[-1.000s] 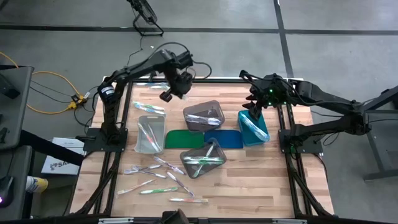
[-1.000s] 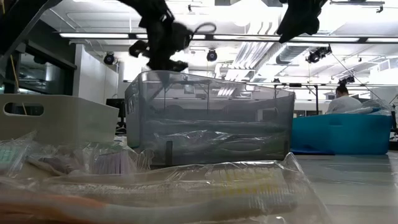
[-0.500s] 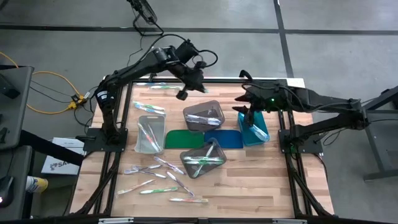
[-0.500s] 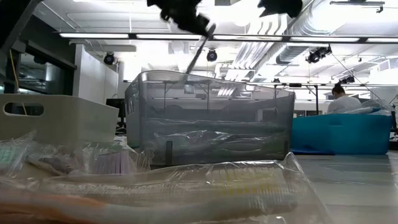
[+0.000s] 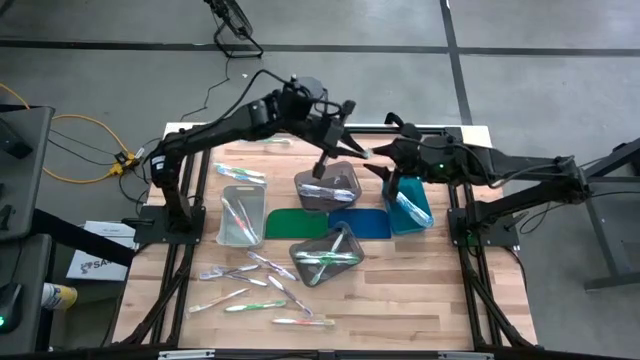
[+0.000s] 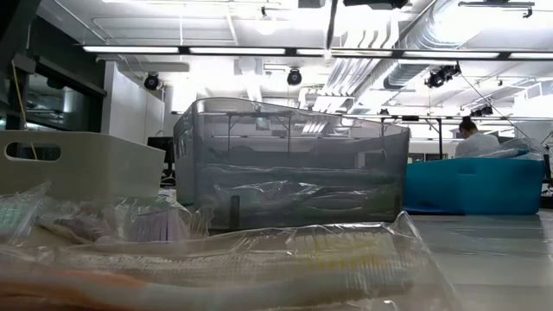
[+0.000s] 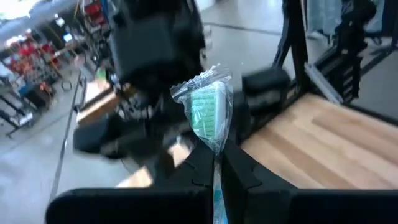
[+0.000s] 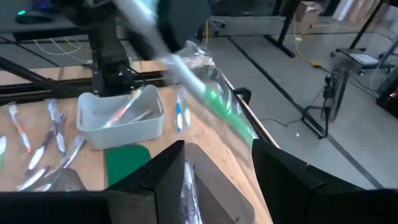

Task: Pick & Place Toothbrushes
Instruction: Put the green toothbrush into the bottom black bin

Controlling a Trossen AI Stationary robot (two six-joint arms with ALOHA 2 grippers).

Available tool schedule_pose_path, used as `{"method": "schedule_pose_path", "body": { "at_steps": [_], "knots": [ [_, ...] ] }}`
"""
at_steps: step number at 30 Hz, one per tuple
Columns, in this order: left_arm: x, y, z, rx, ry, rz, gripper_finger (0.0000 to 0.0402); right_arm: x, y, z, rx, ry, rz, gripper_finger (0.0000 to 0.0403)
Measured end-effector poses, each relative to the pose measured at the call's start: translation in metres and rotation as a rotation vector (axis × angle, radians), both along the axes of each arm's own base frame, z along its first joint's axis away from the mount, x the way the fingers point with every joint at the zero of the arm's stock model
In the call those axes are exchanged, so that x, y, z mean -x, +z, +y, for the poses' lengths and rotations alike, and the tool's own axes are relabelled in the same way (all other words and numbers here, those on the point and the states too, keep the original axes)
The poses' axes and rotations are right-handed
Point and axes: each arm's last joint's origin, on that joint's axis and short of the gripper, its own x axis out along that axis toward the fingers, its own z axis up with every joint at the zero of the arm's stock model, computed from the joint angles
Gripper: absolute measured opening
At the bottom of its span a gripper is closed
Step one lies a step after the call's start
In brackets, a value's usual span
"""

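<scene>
Two grippers are meeting above centre in the high view: the left gripper (image 5: 335,130) is reaching rightward, fingers clamped on a wrapped toothbrush (image 5: 355,148) that is sticking out toward the right gripper (image 5: 385,162), whose fingers are spread wide on either side of its tip, not closed on it. Nearest in the low view, wrapped loose toothbrushes (image 5: 255,285) are lying on the wooden table (image 5: 400,290). Beyond them, a tilted grey bin (image 5: 326,255) is holding several, with green mat (image 5: 296,223) and blue mat (image 5: 360,223) behind. Farther up, a pale bin (image 5: 240,214), second grey bin (image 5: 328,186) and teal bin (image 5: 406,205) are each holding brushes. A person (image 6: 473,138) is sitting far off in the room.
</scene>
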Motion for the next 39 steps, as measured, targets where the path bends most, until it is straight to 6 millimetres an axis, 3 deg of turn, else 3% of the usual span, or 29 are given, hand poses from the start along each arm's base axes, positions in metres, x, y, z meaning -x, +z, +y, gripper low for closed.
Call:
{"method": "schedule_pose_path", "body": {
  "at_steps": [10, 19, 24, 31, 39],
  "knots": [
    [-0.008, 0.006, -0.029, 0.017, -0.057, -0.053, 0.0, -0.003, 0.002, 0.009, 0.013, 0.066, -0.023, 0.0169],
    [-0.011, 0.006, -0.05, 0.024, -0.091, -0.056, 0.0002, -0.003, 0.001, 0.024, 0.012, 0.14, -0.012, 0.0028],
    [-0.009, 0.007, -0.05, 0.05, -0.084, -0.043, 0.0038, -0.002, 0.0, 0.036, -0.026, 0.174, -0.013, 0.0023],
    [0.023, 0.017, -0.052, -0.043, 0.005, 0.055, 0.0128, 0.002, -0.004, 0.045, -0.124, 0.167, 0.002, 0.0023],
    [0.091, 0.035, -0.059, -0.121, 0.249, 0.241, 0.0141, -0.006, -0.016, 0.051, -0.257, 0.248, 0.079, 0.0023]
  ]
}}
